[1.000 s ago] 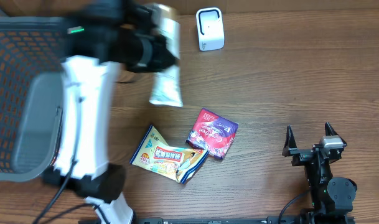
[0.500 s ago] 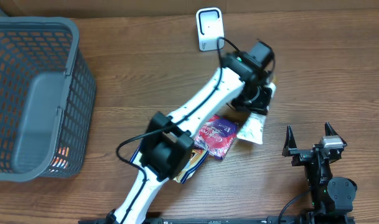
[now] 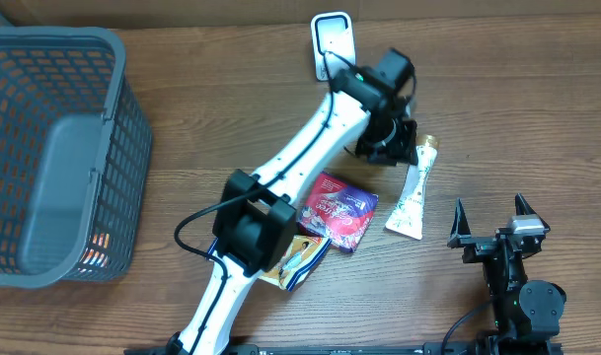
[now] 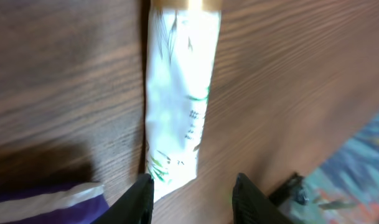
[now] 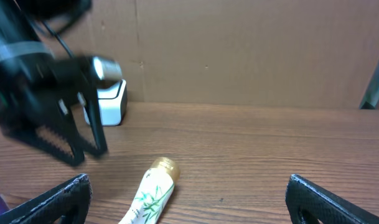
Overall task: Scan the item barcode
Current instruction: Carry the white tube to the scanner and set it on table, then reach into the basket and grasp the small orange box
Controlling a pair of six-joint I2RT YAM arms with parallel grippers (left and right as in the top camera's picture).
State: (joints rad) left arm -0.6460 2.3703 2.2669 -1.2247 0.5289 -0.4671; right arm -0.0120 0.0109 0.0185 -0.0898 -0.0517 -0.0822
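Left hand (image 3: 383,146) hangs just beside the capped end of the white tube (image 3: 413,187), which lies flat on the tabletop (image 3: 537,108) between the scanner (image 3: 332,44) and the right hand (image 3: 489,219). To scan well, it should probably pinch the tube mid-body, leaving the print uncovered and facing the scanner. Its fingers stand partly parted, gripping nothing; the right hand is spread wide, empty

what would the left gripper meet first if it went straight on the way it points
Probably the flat end of the white tube, lying just ahead of the left gripper; depth is unclear.
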